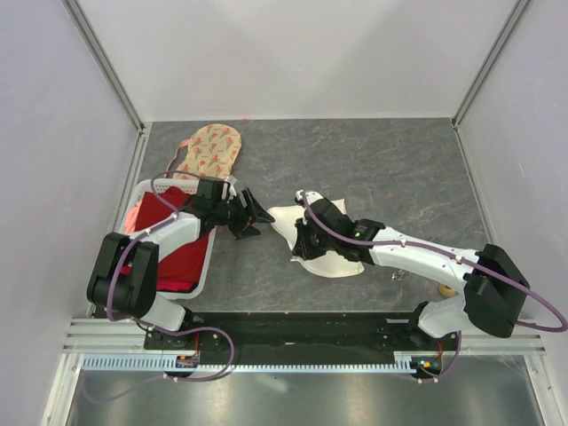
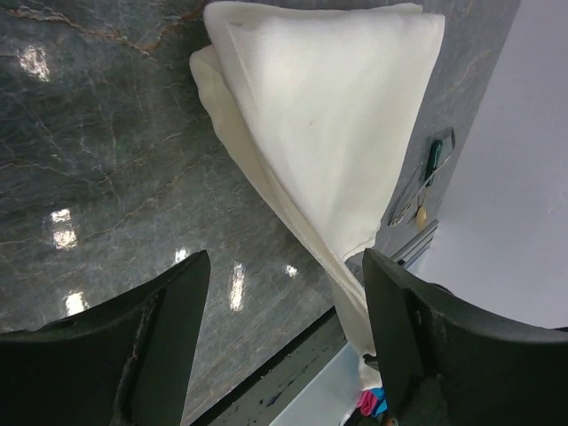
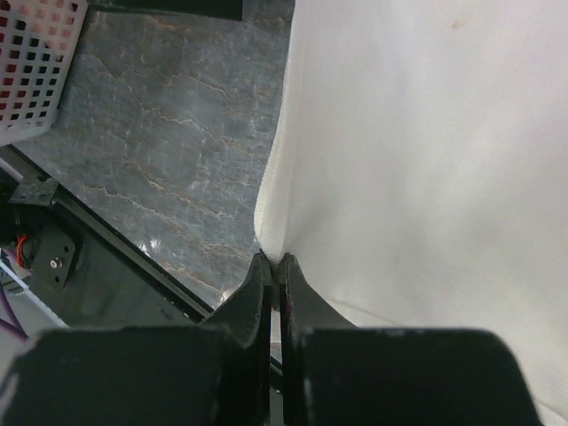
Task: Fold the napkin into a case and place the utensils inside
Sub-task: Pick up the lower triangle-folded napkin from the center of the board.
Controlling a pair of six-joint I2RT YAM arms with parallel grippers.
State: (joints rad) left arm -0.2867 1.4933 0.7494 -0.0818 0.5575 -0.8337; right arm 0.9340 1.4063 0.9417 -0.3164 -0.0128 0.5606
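The cream-white napkin [image 1: 330, 259] lies partly folded on the grey marble-look table, in a rough triangle with doubled layers [image 2: 328, 106]. My right gripper [image 1: 306, 238] is over its left part, and the wrist view shows the gripper [image 3: 272, 259] shut on a folded edge of the cloth [image 3: 426, 160]. My left gripper [image 1: 253, 216] stands open just left of the napkin, nothing between its fingers [image 2: 284, 262]; a strip of cloth passes beside its right finger. A small gold utensil tip [image 1: 448, 290] shows by the right arm's base [image 2: 421, 214]. No case shape is formed.
A white mesh basket [image 1: 146, 191] holding a red cloth [image 1: 173, 240] sits at the left, under the left arm. A peach floral cloth [image 1: 211, 149] lies behind it. Pale walls close in the table on three sides. The basket's corner [image 3: 35, 62] shows in the right wrist view.
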